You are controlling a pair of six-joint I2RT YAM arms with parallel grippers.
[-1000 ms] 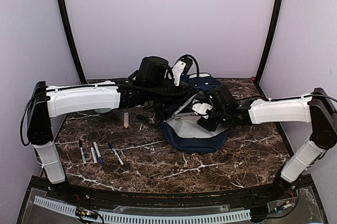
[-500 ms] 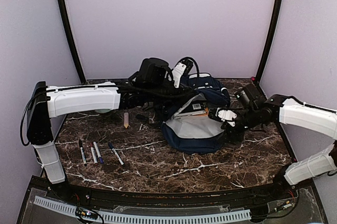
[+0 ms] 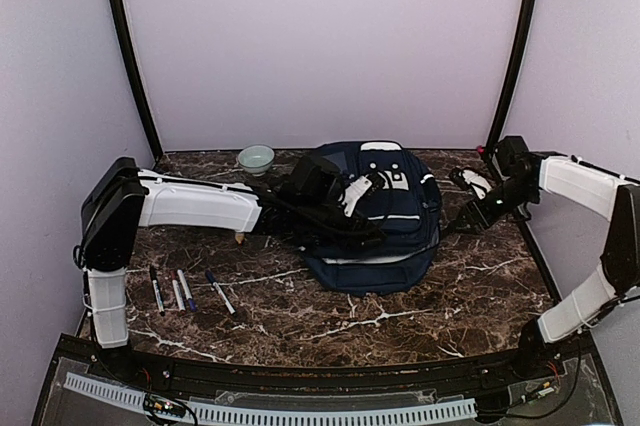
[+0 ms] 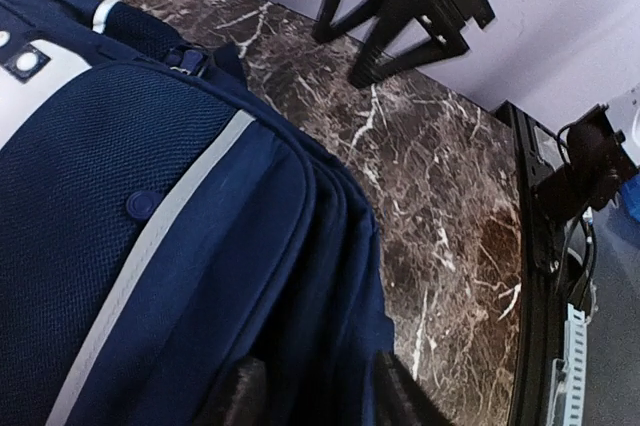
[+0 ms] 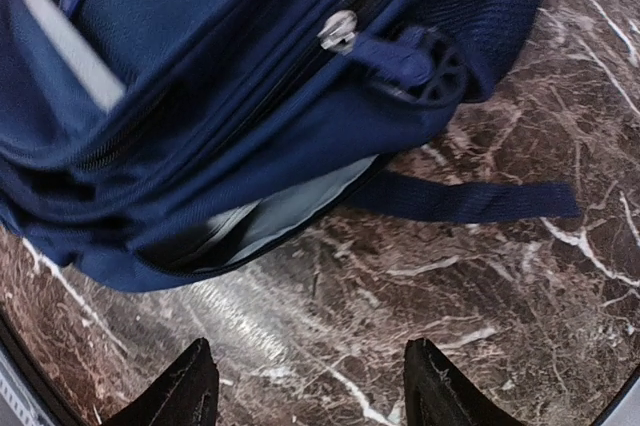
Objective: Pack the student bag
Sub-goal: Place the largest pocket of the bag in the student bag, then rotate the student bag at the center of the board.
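The left jaws stand partly apart. The navy edge of the student bag point(image 4: 150, 196) runs into the gap between the left fingers point(image 4: 246, 398), but whether they press the cloth cannot be told. From there the bag spreads ahead and to the left, with a pale stripe crossing its mesh panel.

The right jaws are spread wide with nothing between them, only bare marble table point(image 5: 400, 276) under the right fingers point(image 5: 192, 391). The bag point(image 5: 200, 66) lies just beyond their tips and does not touch them.

The right wrist view alone shows a zip pull point(image 5: 338, 31), a flat strap point(image 5: 460, 196) trailing on the marble, and a pocket mouth gaping on pale lining point(image 5: 290, 211). The left wrist view alone shows the right jaws from the side, pointing down at the table beyond the bag's far edge.

Only the top view shows the whole bag point(image 3: 400, 221) lying flat mid-table. To the left jaws' near left lie several pens point(image 3: 185, 291), and beyond them, by the back wall, stands a pale green bowl point(image 3: 256, 158).

The left arm point(image 3: 195, 204) reaches low and nearly level across the table, its wrist over the bag's middle. The right arm point(image 3: 580, 181) is raised by the right wall, its forearm turned inward and its wrist angled down just beside the bag's right edge.
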